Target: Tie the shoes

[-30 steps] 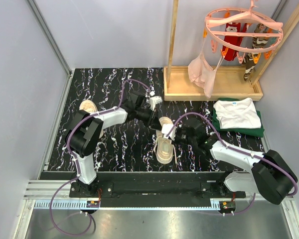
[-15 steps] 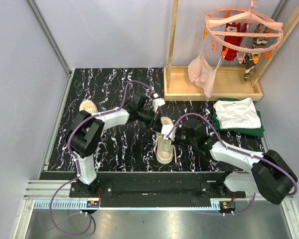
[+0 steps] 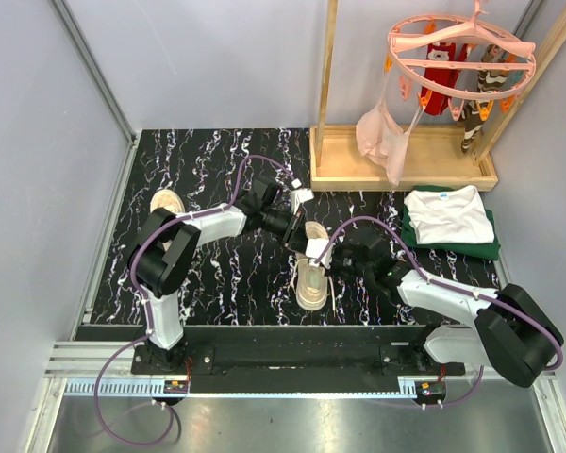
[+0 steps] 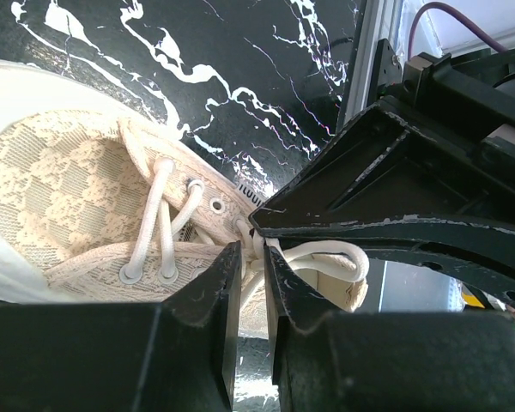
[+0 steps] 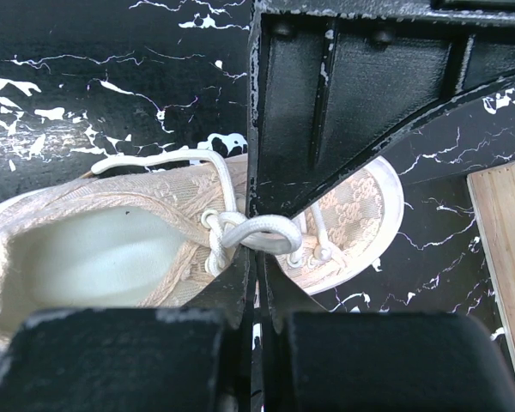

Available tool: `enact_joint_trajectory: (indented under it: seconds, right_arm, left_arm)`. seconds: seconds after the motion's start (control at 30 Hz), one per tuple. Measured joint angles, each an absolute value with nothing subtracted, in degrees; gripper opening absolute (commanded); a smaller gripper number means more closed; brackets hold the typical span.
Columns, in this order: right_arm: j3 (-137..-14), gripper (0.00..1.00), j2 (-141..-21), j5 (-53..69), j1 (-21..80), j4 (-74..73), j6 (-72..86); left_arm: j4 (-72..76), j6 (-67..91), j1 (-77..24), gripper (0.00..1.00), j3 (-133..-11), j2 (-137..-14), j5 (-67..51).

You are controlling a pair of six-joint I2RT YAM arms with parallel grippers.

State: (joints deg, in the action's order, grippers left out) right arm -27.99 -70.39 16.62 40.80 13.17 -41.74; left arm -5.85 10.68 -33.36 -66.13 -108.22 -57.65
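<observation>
The beige lace-up sneaker (image 3: 310, 279) lay directly beneath both sets of jaws. It was in the same spot on the black marbled counter (image 3: 217, 274) as a second before. Its white lace (image 4: 326, 255) ran up from the top eyelets into the narrow gap of the left jaws, which were nearly closed but not pinching it. The right jaws faced them from across the tongue and were pressed together. A loop of the lace lay right at their tips, but whether they gripped it could not be told. Since the earlier frames the left arm (image 3: 208, 222) had swung its wrist slightly toward the right arm (image 3: 434, 288), so the two sets of jaws stood just beside each other over the eyelets. The right arm had barely moved. The second sneaker (image 3: 167, 202) sat well behind the left jaws, beyond that arm's elbow, where it had been.
</observation>
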Motion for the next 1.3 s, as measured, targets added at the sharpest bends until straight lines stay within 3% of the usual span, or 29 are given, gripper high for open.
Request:
enact_joint_trajectory:
  seconds: [0.33, 0.8, 0.93, 0.97, 1.07, 1.2, 1.3]
  right_arm:
    - [-27.4, 0.0, -70.4, 16.4, 40.9, 14.4, -41.7]
    - [-26.7, 0.0, -70.4, 15.8, 41.3, 15.6, -41.3]
    - [-26.5, 0.0, -70.5, 15.6, 41.4, 16.0, -40.9]
    - [-26.4, 0.0, -70.6, 15.6, 41.4, 16.2, -40.8]
    - [-26.4, 0.0, -71.0, 15.4, 41.5, 16.6, -40.6]
    - [-26.4, 0.0, -71.2, 15.4, 41.6, 16.8, -40.7]
    - [-26.4, 0.18, -71.2, 15.0, 41.6, 16.8, -40.7]
  left_arm:
    - [-5.3, 11.0, -33.4, 0.31, -66.2, -109.0, -58.5]
    - [-3.6, 11.7, -33.0, 0.36, -66.2, -110.3, -60.4]
    - [-3.2, 11.7, -33.0, 0.27, -66.2, -110.7, -61.1]
    - [-3.2, 11.7, -32.9, 0.17, -66.2, -110.8, -61.4]
    - [-3.1, 12.0, -32.9, 0.0, -66.3, -110.8, -62.5]
    - [-3.1, 11.5, -32.9, 0.0, -66.3, -110.8, -62.8]
    - [-3.1, 11.4, -32.8, 0.0, -66.3, -110.8, -62.8]
